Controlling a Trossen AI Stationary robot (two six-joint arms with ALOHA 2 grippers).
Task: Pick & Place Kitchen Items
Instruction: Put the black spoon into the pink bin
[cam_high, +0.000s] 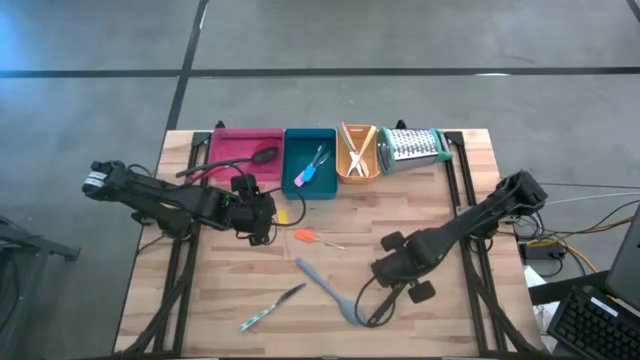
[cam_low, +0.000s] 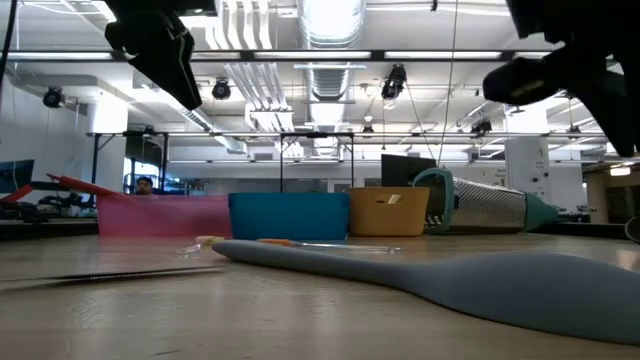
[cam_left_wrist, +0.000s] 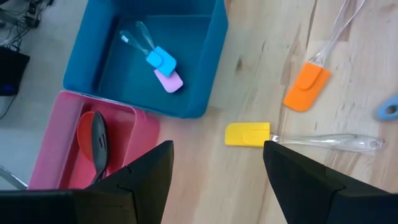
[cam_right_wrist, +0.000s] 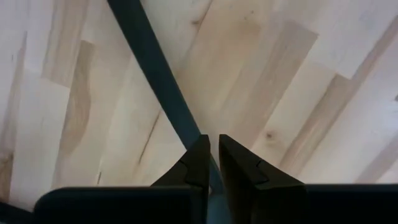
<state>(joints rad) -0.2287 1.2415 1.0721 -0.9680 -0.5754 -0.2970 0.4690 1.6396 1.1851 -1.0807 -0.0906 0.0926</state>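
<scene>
The right gripper sits low over the table, near its front right. Its fingers are narrowed to a thin slot with the handle of the grey spoon lying on the table below them. The pads are not yet pressing the handle, so the spoon is not yet grasped. The spoon lies flat, handle toward the trays, bowl toward the front edge.

To complete this step well:
- Close fully on the handle before lifting. The handle is thin and smooth and is likely to pivot if pinched loosely.
- Lift straight up. The bowl end is heavier, so expect it to droop.
- Clear the orange tool and the knife, which lie loose near the spoon.

The left gripper hovers with its fingers wide apart above the yellow tool, just in front of the teal tray. It holds nothing. Descend so the fingers straddle the yellow head or the clear handle beside it, then close.

The teal tray holds a blue tool and a pink tool. The pink tray holds a black spoon and a red spatula. The orange tray holds pale utensils. The grater lies to the right of it.
</scene>
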